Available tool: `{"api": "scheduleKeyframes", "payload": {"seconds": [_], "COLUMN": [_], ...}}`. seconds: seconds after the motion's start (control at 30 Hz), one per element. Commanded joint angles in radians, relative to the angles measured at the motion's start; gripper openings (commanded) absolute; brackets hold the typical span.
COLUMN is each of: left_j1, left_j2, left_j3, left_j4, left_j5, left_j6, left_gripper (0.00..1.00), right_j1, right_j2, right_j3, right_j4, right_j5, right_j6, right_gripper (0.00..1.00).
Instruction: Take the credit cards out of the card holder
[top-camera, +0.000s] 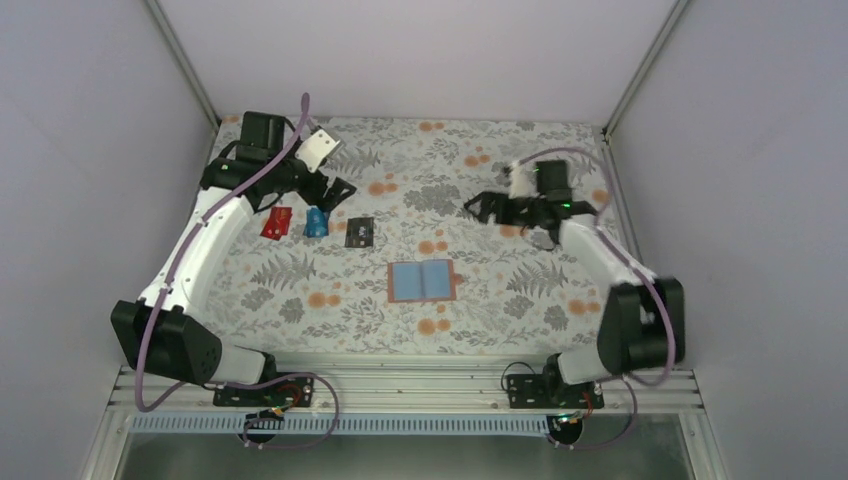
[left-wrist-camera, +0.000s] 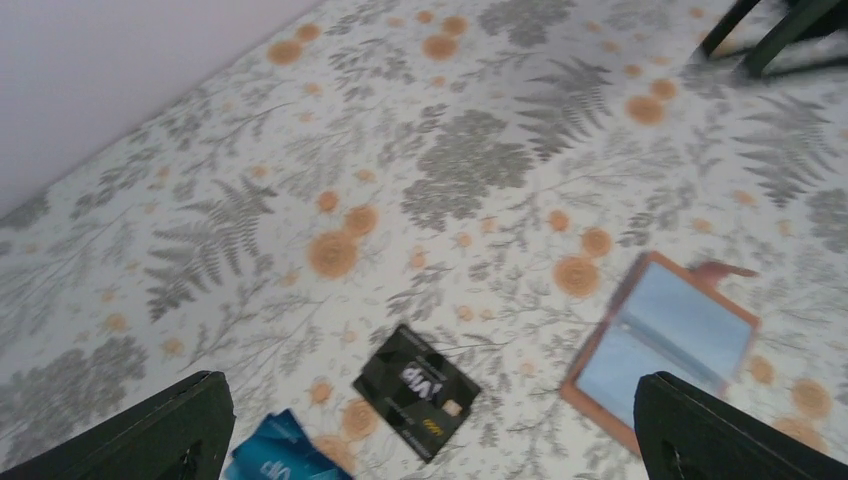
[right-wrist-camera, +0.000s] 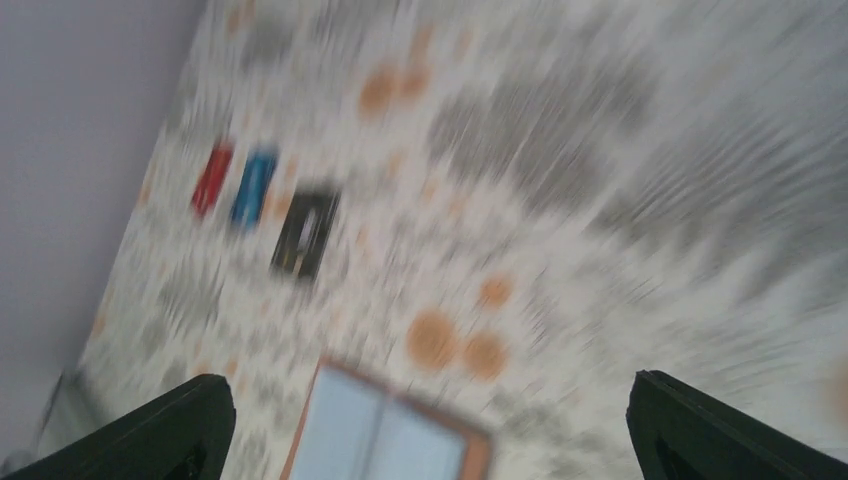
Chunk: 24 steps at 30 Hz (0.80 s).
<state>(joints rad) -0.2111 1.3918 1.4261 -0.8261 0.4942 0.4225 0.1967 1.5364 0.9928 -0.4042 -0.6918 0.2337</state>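
Lying open, card holder (top-camera: 421, 281) sat between left jaws and right jaws, pockets seemingly bare. Beside left jaws lay red card (top-camera: 277, 222), blue card (top-camera: 316, 222), black card (top-camera: 359, 232). Both stood wide, empty. Task looked done.

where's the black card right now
In the top view the black card lies flat, left of centre, just right of the blue card and up and to the left of the open card holder.
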Motion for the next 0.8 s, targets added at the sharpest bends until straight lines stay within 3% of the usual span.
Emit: {"api": "scheduleKeyframes", "payload": {"seconds": [0.0, 0.13, 0.23, 0.3, 0.47, 0.63, 0.77], "left_j1": [0.061, 0.113, 0.116, 0.134, 0.189, 0.21, 0.226], "left_j2": [0.002, 0.015, 0.015, -0.016, -0.076, -0.044, -0.073], "left_j3": [-0.045, -0.085, -0.177, -0.308, -0.657, -0.84, -1.042], "left_j4": [0.161, 0.293, 0.455, 0.644, 1.156, 1.357, 1.606], "left_j5": [-0.127, -0.205, -0.34, -0.358, -0.342, -0.367, -0.311], "left_j6": [-0.079, -0.092, -0.12, -0.15, -0.264, -0.281, -0.301], "left_gripper": [1.0, 1.0, 1.0, 1.0, 1.0, 1.0, 1.0], "right_j1": [-0.116, -0.166, -0.183, -0.195, -0.22, -0.221, -0.22], "right_j2": [-0.273, -0.522, -0.634, -0.648, -0.549, -0.44, -0.358], "right_j3": [0.01, -0.171, -0.337, -0.443, -0.637, -0.764, -0.825], "right_j4": [0.214, 0.515, 0.708, 0.842, 1.099, 1.271, 1.388], "right_j5": [0.344, 0.653, 0.757, 0.793, 0.797, 0.798, 0.747], "right_j6": [0.069, 0.005, -0.079, -0.117, -0.098, -0.101, -0.127], "right_gripper": [0.99, 1.0, 0.99, 1.0, 0.99, 0.99, 0.99]}}
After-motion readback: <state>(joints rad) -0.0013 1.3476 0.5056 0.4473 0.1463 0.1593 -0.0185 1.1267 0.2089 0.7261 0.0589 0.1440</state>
